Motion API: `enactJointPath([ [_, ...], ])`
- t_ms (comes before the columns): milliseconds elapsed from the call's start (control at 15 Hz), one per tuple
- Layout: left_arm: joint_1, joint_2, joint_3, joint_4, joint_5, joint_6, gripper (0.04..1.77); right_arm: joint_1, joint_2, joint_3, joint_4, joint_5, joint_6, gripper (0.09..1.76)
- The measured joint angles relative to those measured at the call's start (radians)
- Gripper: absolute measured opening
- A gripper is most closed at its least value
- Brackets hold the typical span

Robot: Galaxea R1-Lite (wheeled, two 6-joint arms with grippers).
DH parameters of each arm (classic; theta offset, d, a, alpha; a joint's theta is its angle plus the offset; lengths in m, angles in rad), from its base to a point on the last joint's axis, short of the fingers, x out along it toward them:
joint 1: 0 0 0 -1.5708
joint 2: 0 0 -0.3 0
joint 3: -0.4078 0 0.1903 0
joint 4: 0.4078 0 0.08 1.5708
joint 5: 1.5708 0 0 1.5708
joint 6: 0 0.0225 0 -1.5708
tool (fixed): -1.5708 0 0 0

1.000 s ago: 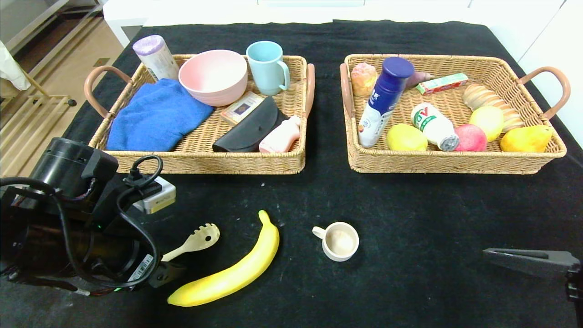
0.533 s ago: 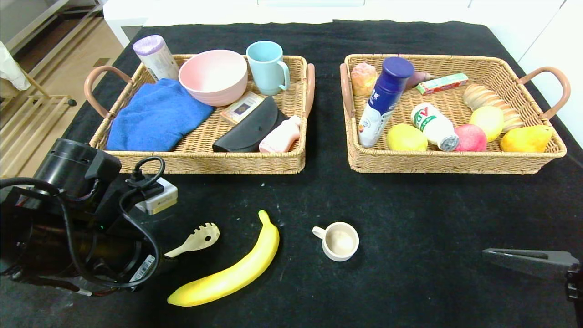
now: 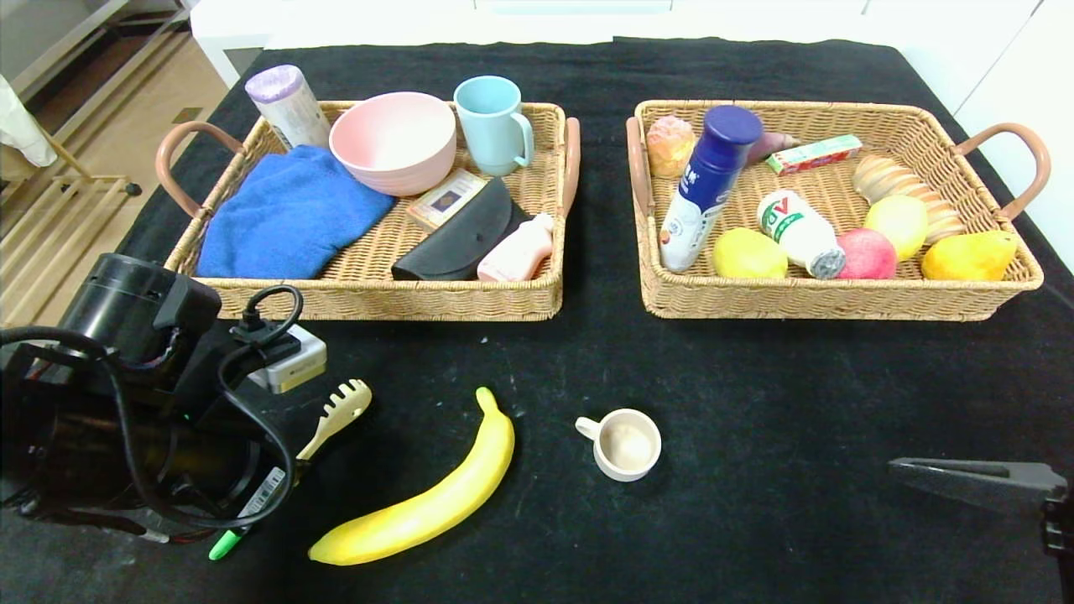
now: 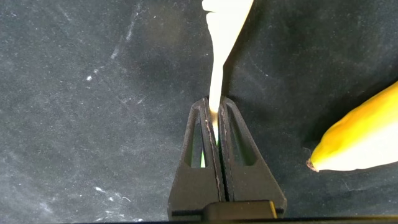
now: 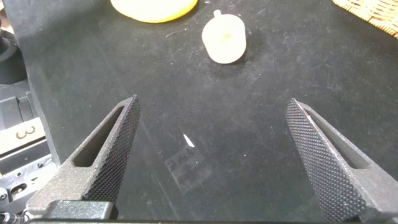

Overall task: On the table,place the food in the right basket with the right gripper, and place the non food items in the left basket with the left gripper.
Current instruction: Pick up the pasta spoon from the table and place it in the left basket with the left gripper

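A cream pasta spoon lies at the front left of the black table; my left gripper is shut on its thin handle. The spoon's forked head points towards the left basket, and a green tip pokes out below the left arm. A yellow banana lies just right of the spoon and shows beside the left fingers. A small cream cup stands at front centre. My right gripper hangs open over bare cloth at the front right, short of the cup.
The left basket holds a blue cloth, a pink bowl, a blue mug, a black pouch and other items. The right basket holds fruit, bottles and bread. White cabinets stand beyond the table's far edge.
The left gripper has closed on the spoon's handle. The spoon's head has swung up and towards the left basket, and a green tip now shows below the arm. The right arm has not moved.
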Motion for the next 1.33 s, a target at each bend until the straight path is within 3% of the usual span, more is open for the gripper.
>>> enactJointPath([
  [667, -0.001, -0.003, -0.001, 0.002, 0.001, 0.0, 0.11, 0.0, 0.002, -0.001, 0.0, 0.0, 0.0, 1.71],
  [1133, -0.034, -0.09, -0.026, 0.011, -0.008, -0.006, 0.11, 0.0, 0.007, -0.001, 0.0, 0.0, 0.0, 1.71],
  [1333, -0.052, -0.106, -0.071, 0.004, -0.013, -0.058, 0.11, 0.0, 0.009, -0.001, -0.001, 0.0, 0.0, 1.71],
])
